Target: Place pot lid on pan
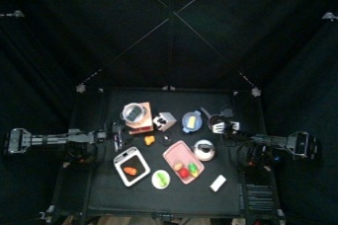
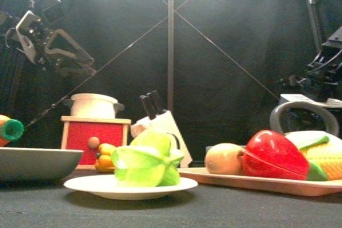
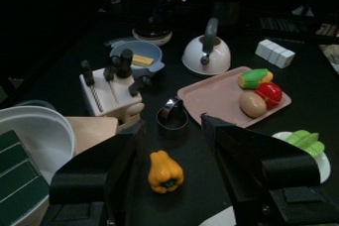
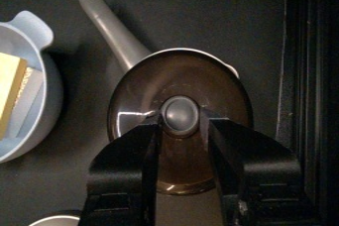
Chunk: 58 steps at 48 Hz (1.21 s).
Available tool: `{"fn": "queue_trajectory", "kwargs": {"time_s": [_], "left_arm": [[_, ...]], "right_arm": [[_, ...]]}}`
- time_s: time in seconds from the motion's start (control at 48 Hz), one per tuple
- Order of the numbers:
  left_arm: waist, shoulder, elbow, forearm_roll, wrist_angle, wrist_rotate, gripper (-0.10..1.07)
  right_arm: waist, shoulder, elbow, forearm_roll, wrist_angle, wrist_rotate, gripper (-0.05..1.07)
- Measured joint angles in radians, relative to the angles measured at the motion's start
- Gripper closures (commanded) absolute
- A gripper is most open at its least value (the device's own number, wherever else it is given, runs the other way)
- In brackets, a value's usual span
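Observation:
The pot lid (image 4: 179, 121) is a dark round disc with a silver rim and a grey knob. It lies flat on a pan whose long grey handle (image 4: 109, 24) sticks out from under it. My right gripper (image 4: 181, 129) hangs right over the lid, open, one jaw on each side of the knob. In the top view the right gripper (image 1: 224, 127) and the lid (image 1: 219, 123) are at the table's back right, beside a blue round vessel (image 1: 196, 120). My left gripper (image 3: 176, 143) rests open above an orange pepper (image 3: 162, 170) at the table's left.
The blue vessel (image 4: 20, 86) holds a yellow piece and sits close beside the lid. A kettle (image 1: 205, 150), a pink tray (image 1: 175, 152) of vegetables, a knife block (image 1: 162, 120), a pot on a red box (image 1: 136, 113) and a white tray (image 1: 128, 167) crowd the table.

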Motion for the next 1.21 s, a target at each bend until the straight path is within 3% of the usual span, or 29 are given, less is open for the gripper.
{"fn": "queue_trajectory", "kwargs": {"time_s": [1.208], "left_arm": [[0.0, 0.0, 0.0, 0.0, 0.0, 0.0, 0.11]], "right_arm": [[-0.009, 0.052, -0.006, -0.014, -0.023, 0.002, 0.4]]}}
